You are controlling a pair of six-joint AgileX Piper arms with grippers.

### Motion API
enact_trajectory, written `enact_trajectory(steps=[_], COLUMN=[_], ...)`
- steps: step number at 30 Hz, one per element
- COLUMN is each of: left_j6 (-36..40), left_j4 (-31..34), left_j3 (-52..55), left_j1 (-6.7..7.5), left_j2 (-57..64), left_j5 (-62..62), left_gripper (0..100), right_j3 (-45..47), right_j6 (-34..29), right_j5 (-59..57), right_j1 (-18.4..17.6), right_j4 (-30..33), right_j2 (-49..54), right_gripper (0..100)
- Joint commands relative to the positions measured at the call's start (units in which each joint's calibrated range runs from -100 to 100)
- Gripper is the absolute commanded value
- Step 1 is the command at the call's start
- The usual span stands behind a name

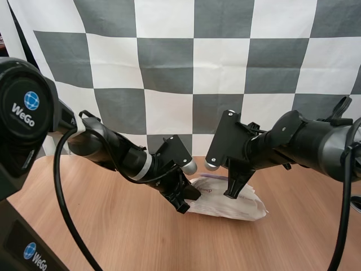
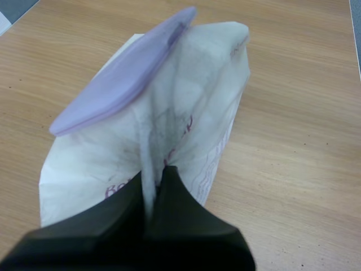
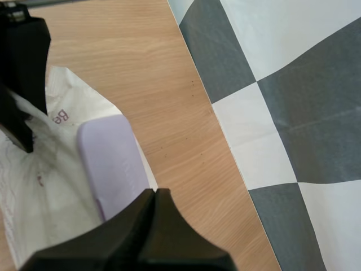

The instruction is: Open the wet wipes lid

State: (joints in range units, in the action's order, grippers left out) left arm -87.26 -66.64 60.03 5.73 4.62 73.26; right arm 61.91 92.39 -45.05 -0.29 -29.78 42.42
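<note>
A white pack of wet wipes [image 1: 240, 207] lies on the wooden table [image 1: 101, 226] between both arms. Its lilac lid [image 1: 217, 177] sits on top and looks closed. My left gripper [image 1: 189, 197] is at the pack's left end. In the left wrist view this gripper [image 2: 153, 189] is shut on a fold of the pack [image 2: 192, 101], just below the lid [image 2: 121, 82]. My right gripper [image 1: 230, 193] hangs over the pack's middle. In the right wrist view it [image 3: 155, 195] forms one shut wedge with its tip in the air above the pack [image 3: 34, 192], with the left gripper [image 3: 22, 79] beyond.
Bare wood surrounds the pack on all sides. The table's back edge runs close behind the pack.
</note>
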Motion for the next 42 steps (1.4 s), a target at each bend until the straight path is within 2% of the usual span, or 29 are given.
enact_trajectory(steps=[1, 2, 3, 6, 8, 9, 15, 27, 33, 39, 41, 42], left_j6=[0.0, 0.0, 0.0, 0.0, 0.0, 0.0, 0.0, 0.0, 0.0, 0.0, 0.0, 0.0], left_j4=[0.0, 0.0, 0.0, 0.0, 0.0, 0.0, 0.0, 0.0, 0.0, 0.0, 0.0, 0.0], left_j3=[0.0, 0.0, 0.0, 0.0, 0.0, 0.0, 0.0, 0.0, 0.0, 0.0, 0.0, 0.0], left_j1=[-0.01, -0.01, -0.01, -0.01, -0.01, -0.01, -0.01, -0.01, -0.01, -0.01, -0.01, -0.01], left_j2=[0.0, 0.0, 0.0, 0.0, 0.0, 0.0, 0.0, 0.0, 0.0, 0.0, 0.0, 0.0], left_j5=[0.0, 0.0, 0.0, 0.0, 0.2, 0.2, 0.7, 0.7, 0.7, 0.7, 0.7, 0.7], left_gripper=[0, 0, 0, 0, 0, 0, 0, 0, 0, 0, 0, 0], right_j3=[0.1, 0.1, 0.1, 0.1, 0.1, 0.1, 0.1, 0.1, 0.1, 0.1, 0.1, 0.1], right_j6=[-2.1, -2.5, -3.0, -4.9, -4.9, -4.9, -4.8, -3.6, -1.8, -1.8, -1.8, -1.8], right_j5=[-5.4, -7.1, -8.4, -13.3, -17.0, -17.3, -14.5, -3.8, -3.9, -3.9, -3.9, -3.9], right_j1=[0.0, 0.0, 0.0, 0.0, 0.0, 0.0, 0.0, 0.0, 0.0, 0.0, 0.0, 0.0], right_j4=[2.3, 3.1, 4.4, 7.7, 8.3, 8.3, 7.4, 6.1, 3.6, 3.1, 3.1, 3.1], right_j2=[1.5, 2.4, 3.1, 5.0, 5.2, 5.2, 5.1, -0.1, -1.3, -2.9, -2.9, -2.9], right_gripper=[0, 0, 8, 46, 62, 63, 55, 55, 46, 44, 35, 24])
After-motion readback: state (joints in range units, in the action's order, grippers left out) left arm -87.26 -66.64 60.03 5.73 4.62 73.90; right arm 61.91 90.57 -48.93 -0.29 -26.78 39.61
